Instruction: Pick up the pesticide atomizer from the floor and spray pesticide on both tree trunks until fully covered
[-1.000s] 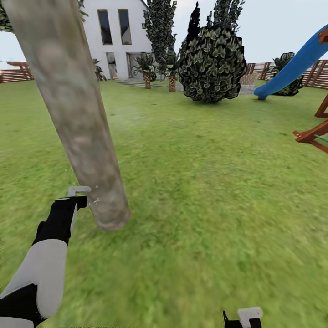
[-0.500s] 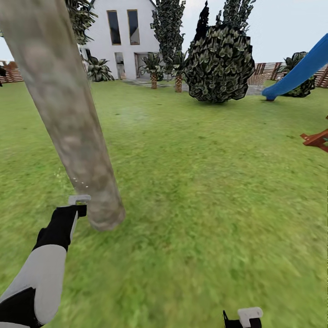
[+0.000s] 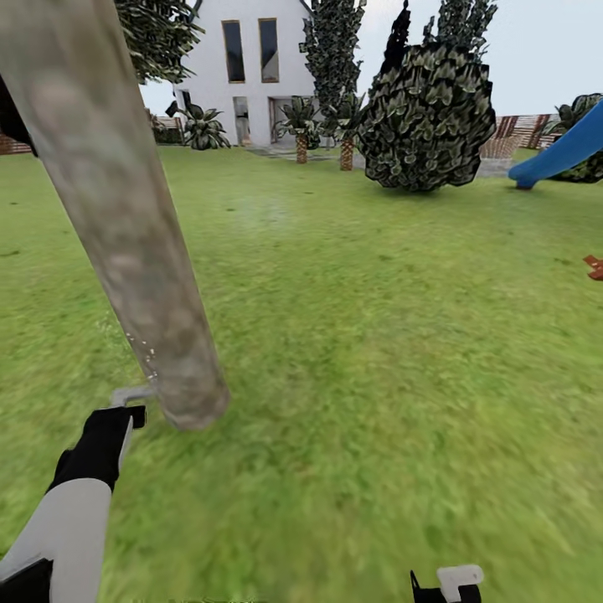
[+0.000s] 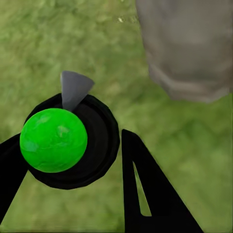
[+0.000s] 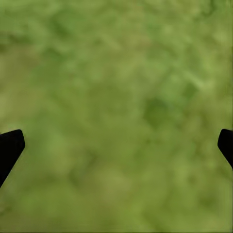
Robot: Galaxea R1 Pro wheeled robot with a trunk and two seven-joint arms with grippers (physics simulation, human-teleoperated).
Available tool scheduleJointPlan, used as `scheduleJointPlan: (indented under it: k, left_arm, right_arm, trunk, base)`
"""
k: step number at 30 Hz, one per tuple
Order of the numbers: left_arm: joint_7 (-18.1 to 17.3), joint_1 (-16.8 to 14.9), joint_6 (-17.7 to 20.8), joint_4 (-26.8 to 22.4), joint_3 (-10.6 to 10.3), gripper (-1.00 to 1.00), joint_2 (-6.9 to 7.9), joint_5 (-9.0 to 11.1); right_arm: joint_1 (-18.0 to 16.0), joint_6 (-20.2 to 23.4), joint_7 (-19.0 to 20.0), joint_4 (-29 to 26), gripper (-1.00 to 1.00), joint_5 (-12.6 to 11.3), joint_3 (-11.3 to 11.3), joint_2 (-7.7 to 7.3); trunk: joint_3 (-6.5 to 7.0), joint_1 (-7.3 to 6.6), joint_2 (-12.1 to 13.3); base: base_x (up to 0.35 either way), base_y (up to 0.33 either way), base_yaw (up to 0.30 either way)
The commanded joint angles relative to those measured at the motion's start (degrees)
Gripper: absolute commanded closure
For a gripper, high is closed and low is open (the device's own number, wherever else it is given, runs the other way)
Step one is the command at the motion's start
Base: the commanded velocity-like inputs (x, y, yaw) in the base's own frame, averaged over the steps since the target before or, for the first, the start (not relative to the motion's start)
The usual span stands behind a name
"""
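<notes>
A thick pale mottled tree trunk [image 3: 126, 226] leans across the left of the head view, its base set in the lawn. My left gripper [image 3: 117, 414] sits just beside that base, shut on the pesticide atomizer [image 3: 130, 394], whose grey nozzle points at the trunk. A few white specks hang by the bark. In the left wrist view the atomizer [image 4: 63, 141] is a black round body with a bright green ball on top, held between the black fingers [image 4: 145, 194], with the trunk [image 4: 189, 48] close ahead. My right gripper [image 5: 119, 140] is open over bare grass, low at the head view's edge [image 3: 448, 586].
Grass lawn [image 3: 377, 352] stretches ahead. A white house [image 3: 243, 67] stands at the back, with a dark bushy tree [image 3: 431, 117] and small palms in front. A blue slide [image 3: 561, 151], a red wooden frame piece [image 3: 595, 266] and a slatted fence [image 3: 519, 130] lie to the right.
The head view has swung left, so house, bush and slide slid right in the picture. My left arm with the atomizer sits lower in the picture, still beside the trunk's base.
</notes>
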Motion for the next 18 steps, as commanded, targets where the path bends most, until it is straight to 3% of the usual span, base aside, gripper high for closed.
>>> scheduleJointPlan:
  k: [1,7,18]
  left_arm:
    - [0.1,0.0,0.3,0.0,-0.1,1.00,-0.11,-0.1]
    - [-0.1,0.7,0.4,0.5,-0.2,1.00,-0.37,-0.2]
    - [-0.1,0.8,0.5,0.7,-0.3,1.00,-0.35,-0.4]
  right_arm:
    - [0.0,-0.2,-0.2,0.1,-1.00,0.6,-0.2,0.01]
    - [0.0,-0.2,-0.2,0.1,-1.00,0.6,-0.2,0.01]
    - [0.0,-0.2,-0.2,0.1,-1.00,0.6,-0.2,0.01]
  trunk:
    - [-0.05,-0.01,0.0]
    - [-0.05,-0.01,0.0]
    - [-0.05,-0.01,0.0]
  base:
    - [0.003,-0.004,0.277]
    - [0.022,-0.039,0.252]
    - [0.127,-0.237,0.027]
